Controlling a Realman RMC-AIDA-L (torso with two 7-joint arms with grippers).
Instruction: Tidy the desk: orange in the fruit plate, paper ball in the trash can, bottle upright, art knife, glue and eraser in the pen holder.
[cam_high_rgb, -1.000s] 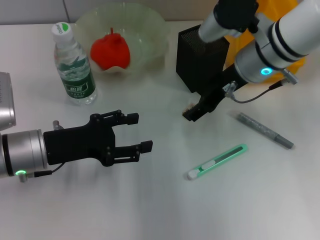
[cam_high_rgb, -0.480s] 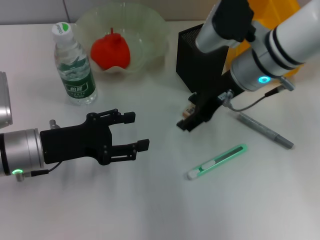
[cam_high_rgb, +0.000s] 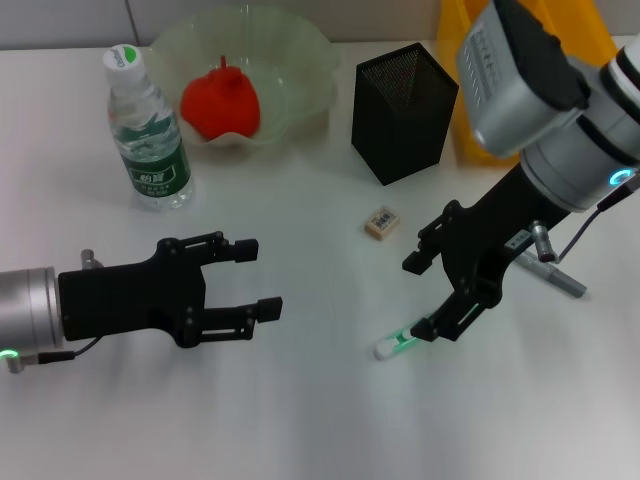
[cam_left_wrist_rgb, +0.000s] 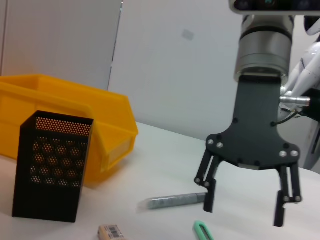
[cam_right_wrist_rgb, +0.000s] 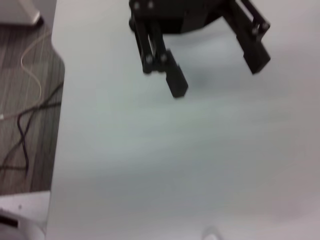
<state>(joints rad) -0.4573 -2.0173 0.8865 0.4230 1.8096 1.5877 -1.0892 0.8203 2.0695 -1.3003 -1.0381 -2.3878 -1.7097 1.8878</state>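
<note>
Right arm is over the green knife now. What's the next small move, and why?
Probably lower the right gripper straight down and close on the art knife. Its fingers are open and sit over the knife, which lies flat on the desk, not yet grasped. The pen holder stands upright behind it, its mouth open. The left gripper hovers open, away from the knife.

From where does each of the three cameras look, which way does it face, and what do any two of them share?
Head view: from the robot's head, down on the table; shows the left gripper open and the right gripper open above the art knife.
Left wrist view: low above the table, facing across it at the pen holder and yellow bin; shows the right gripper, not its own.
Right wrist view: looks down on bare table; shows the left gripper.
Shared: head and left wrist views both show the eraser.
</note>
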